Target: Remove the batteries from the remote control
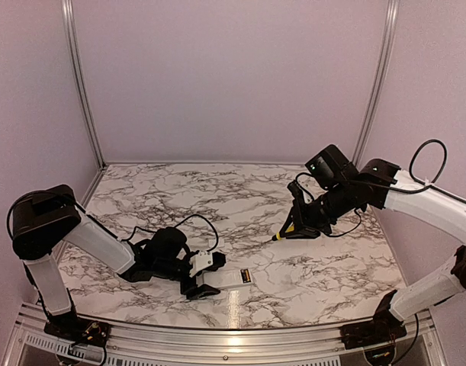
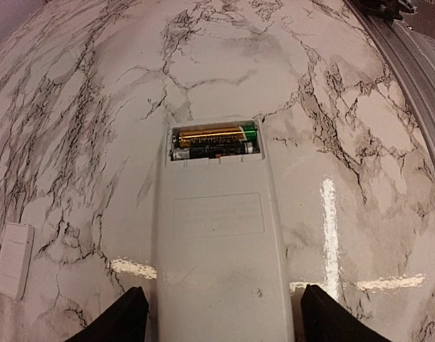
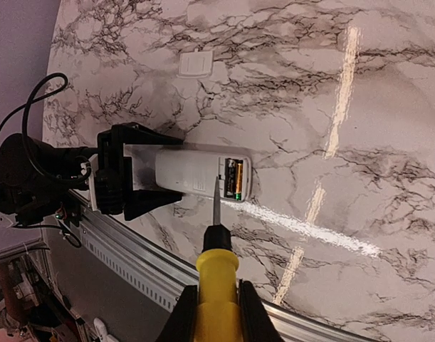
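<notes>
Batteries [image 2: 213, 141] lie in the remote [image 2: 221, 235] by the near edge of the table [image 1: 332, 259]. The left gripper [image 2: 222, 315] straddles it, spread clear, and the right gripper [image 3: 217, 305] clamps a screwdriver [image 3: 217, 267].

- Top view: high above the near edge, looking down and forward across the whole table [image 1: 240, 191].
- Left wrist: low, very close, facing along the remote control [image 2: 221, 235].
- Right wrist: farther up, looking down past the screwdriver [image 3: 217, 285]; shares the remote control and left end effector [image 3: 154, 171] with the top view.
</notes>
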Controlling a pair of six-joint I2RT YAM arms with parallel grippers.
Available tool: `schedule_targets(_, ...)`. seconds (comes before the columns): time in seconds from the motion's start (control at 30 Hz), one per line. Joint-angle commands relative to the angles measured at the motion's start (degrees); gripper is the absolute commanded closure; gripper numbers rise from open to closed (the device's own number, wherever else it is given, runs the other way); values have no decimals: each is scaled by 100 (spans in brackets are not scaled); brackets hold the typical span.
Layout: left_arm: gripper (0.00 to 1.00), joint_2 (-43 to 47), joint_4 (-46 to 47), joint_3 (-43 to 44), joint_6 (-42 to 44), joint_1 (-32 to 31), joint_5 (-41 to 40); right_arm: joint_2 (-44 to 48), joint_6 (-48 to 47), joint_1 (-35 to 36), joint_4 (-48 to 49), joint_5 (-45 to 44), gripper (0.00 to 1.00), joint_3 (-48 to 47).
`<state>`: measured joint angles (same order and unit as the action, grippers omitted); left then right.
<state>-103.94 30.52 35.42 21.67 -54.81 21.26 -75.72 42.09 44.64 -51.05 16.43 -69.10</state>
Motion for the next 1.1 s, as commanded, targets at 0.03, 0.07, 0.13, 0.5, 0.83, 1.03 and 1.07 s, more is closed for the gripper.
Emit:
schedule_targets(0.03, 26, -274, -496, 215, 120, -21, 316, 142, 113, 62, 18, -69, 100, 41)
schedule_targets(0.07, 27, -294, -510, 219, 113, -21, 346, 140, 114, 62, 22, -77, 100, 45)
schedule_targets(0.13, 30, -309, -512, 214, 83, -21, 396, 137, 108, 62, 32, -74, 100, 37)
schedule_targets(0.5, 42, -303, -514, 275, -84, -21, 441, -16, -77, 66, 165, 129, 100, 41)
schedule_targets(0.83, 50, -89, -607, 263, -120, -28, 255, -649, -294, 298, -17, 364, 100, -230)
schedule_targets(1.03, 53, 0, -846, 353, 39, -116, -109, -1170, -373, 419, -267, 304, 100, -491)
schedule_targets(1.07, 54, 11, -861, 366, 39, -124, -132, -1244, -386, 432, -293, 309, 100, -534)
